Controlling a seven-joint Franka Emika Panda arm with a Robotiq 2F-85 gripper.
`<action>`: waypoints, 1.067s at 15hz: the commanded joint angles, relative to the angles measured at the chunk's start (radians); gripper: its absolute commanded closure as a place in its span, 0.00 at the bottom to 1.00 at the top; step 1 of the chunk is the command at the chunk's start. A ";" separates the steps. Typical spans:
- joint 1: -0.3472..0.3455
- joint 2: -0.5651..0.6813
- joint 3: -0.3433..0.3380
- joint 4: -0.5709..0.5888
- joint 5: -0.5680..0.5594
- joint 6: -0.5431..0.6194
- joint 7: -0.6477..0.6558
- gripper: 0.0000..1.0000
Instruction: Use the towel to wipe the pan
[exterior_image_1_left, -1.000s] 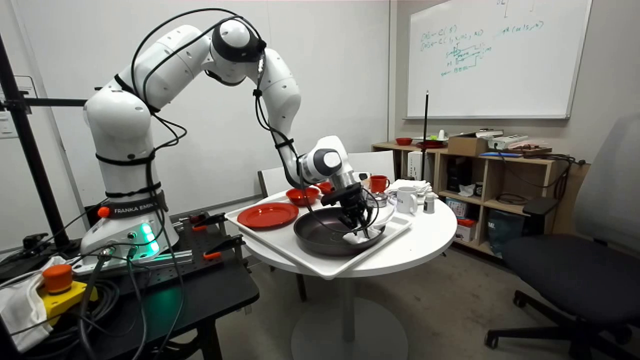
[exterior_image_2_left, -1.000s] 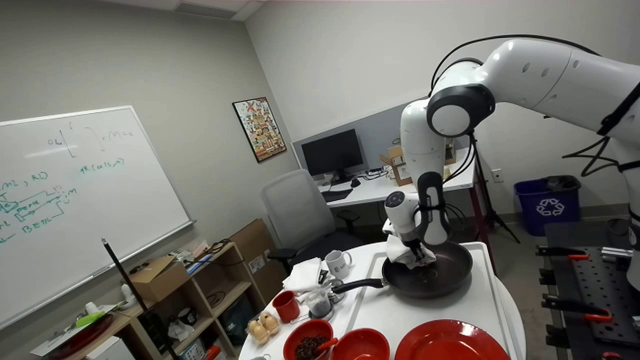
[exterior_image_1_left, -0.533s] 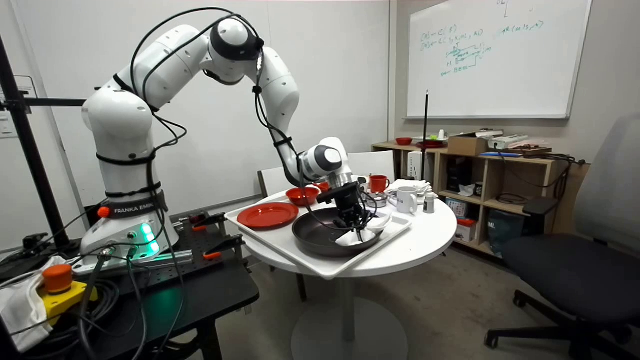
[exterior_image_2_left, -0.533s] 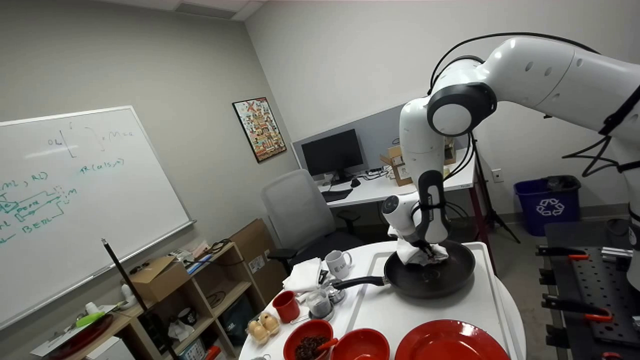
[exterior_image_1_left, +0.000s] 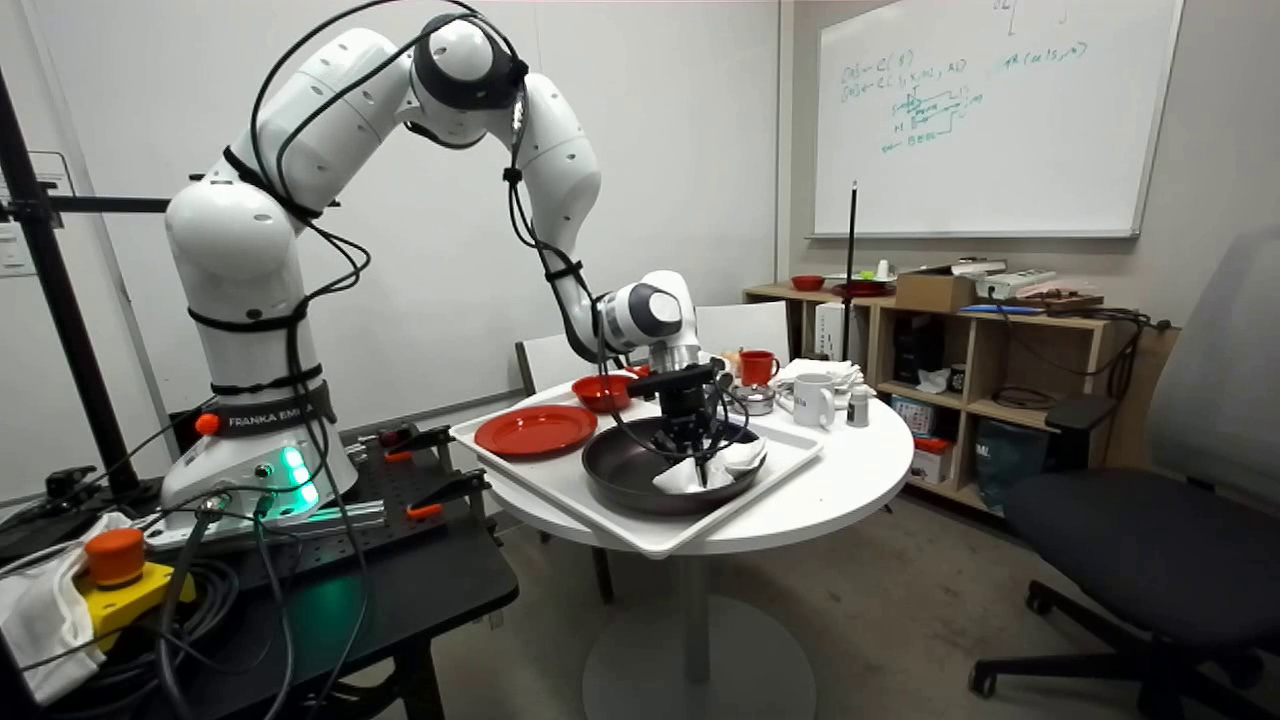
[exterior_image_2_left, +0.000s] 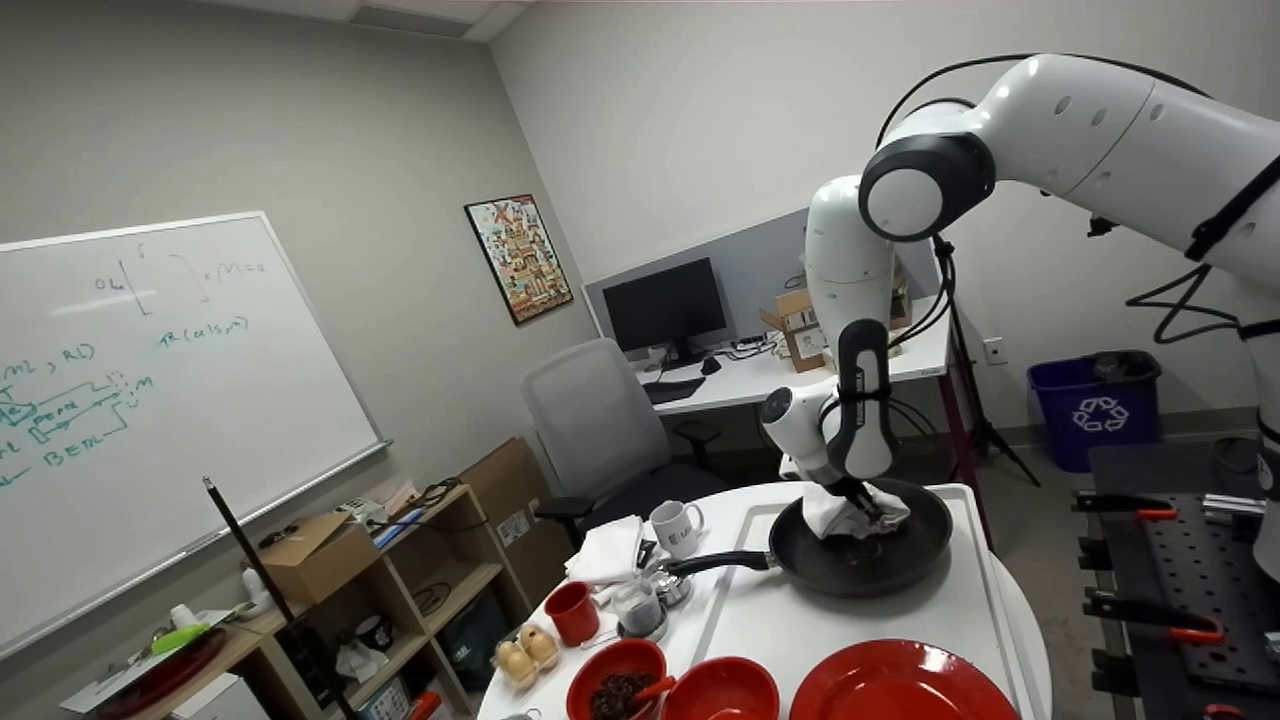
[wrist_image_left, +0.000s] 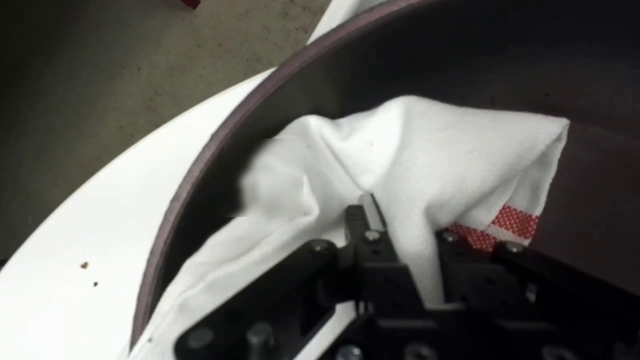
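The black frying pan (exterior_image_1_left: 620, 472) lies on a white tray on the round table. In an exterior view the pan (exterior_image_2_left: 880, 578) has its handle pointing away from the robot base. My gripper (exterior_image_1_left: 703, 462) is low inside the pan and is shut on the white towel (exterior_image_1_left: 688, 478). In the wrist view the towel (wrist_image_left: 450, 155) is bunched between the fingers (wrist_image_left: 405, 225) and spreads over the pan's inside, with a red-striped corner. Part of it hangs over the pan's rim. One fingertip is hidden by the towel. Whether the towel presses on the pan's bottom is hard to tell.
The tray (exterior_image_2_left: 755, 625) also holds a red plate (exterior_image_1_left: 536, 430). Red bowls (exterior_image_2_left: 722, 690), a red mug (exterior_image_2_left: 573, 612), eggs (exterior_image_2_left: 527, 655), a glass jar (exterior_image_2_left: 638, 607), a white mug (exterior_image_2_left: 677, 530) and folded white cloth (exterior_image_2_left: 606, 550) stand around the table.
My gripper has moved with the towel across the pan, away from the handle side and toward the robot base, and stands more upright. The pan has shifted slightly the same way.
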 joint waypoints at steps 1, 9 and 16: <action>-0.097 -0.053 0.115 -0.058 -0.009 0.011 -0.093 0.96; -0.220 -0.178 0.284 -0.183 0.041 0.157 -0.190 0.96; -0.258 -0.299 0.370 -0.301 0.092 0.319 -0.185 0.96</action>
